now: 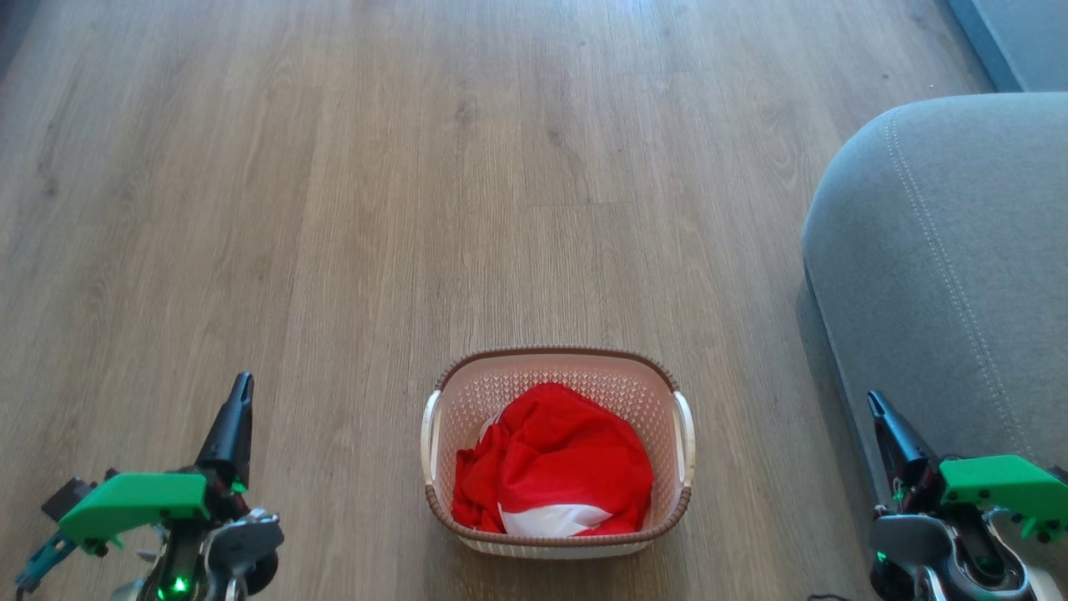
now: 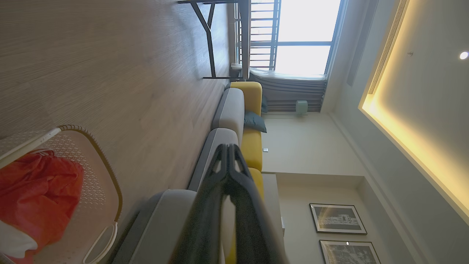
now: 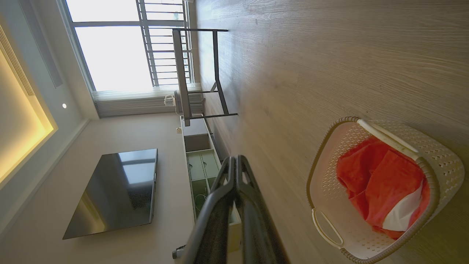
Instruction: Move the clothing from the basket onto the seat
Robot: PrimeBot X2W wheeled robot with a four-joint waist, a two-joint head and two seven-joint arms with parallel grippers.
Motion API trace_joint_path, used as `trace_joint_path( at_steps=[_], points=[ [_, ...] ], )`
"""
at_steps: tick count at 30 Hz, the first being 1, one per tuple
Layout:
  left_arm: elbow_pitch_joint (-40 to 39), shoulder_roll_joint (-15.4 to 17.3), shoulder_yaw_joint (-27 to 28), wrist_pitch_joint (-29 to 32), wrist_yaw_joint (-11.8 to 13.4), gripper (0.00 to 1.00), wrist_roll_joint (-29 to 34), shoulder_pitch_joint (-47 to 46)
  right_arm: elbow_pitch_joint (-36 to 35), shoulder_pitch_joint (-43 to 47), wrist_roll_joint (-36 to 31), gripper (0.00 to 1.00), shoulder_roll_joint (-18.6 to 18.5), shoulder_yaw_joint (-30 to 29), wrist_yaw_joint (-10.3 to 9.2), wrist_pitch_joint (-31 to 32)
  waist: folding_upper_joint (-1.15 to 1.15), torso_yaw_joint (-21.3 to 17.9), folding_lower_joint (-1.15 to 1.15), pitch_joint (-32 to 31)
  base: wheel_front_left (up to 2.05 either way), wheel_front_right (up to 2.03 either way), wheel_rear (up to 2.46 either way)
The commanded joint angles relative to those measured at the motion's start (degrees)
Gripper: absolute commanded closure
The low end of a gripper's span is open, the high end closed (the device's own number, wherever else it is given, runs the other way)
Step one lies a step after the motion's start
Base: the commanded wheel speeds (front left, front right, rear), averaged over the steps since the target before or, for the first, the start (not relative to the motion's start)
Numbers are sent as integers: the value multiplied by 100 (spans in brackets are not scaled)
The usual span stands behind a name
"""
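Red-and-white clothing (image 1: 555, 455) sits bunched up in the basket (image 1: 557, 357), which is on the wooden floor (image 1: 334, 209) right in front of you, roughly midway between your two arms. So you're at the very start here: nothing's picked up, and the first step, reaching in for a grab, hasn't begun. Your left gripper (image 1: 242, 382) is low on the left with its fingers pressed together and nothing between them. Your right gripper (image 1: 874, 401) is the same deal on the right, closed up and empty, down by the near edge of the grey seat (image 1: 943, 250). Both are well apart from the basket. Next move, I'd say: spread the jaws on one arm first, since closed fingers won't catch fabric. Then come down over the middle of the heap and pinch a thick fold, not just a loose edge. The right arm looks like the handier pick, because the seat is off to that side. Lift high enough that trailing cloth clears the rim, or the light basket may tag along.
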Motion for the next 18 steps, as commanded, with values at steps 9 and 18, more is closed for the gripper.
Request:
trace_joint_path(
  at_steps=[9, 18],
  points=[
    [-197, 28, 204, 22, -39, 100, -25, -321, -233, -299, -12, 100, -34, 102, 41, 41, 0, 0, 0, 0, 0, 0, 0],
    [-197, 28, 204, 22, -39, 100, -25, -321, -233, -299, -12, 100, -34, 102, 41, 41, 0, 0, 0, 0, 0, 0, 0]
  ],
)
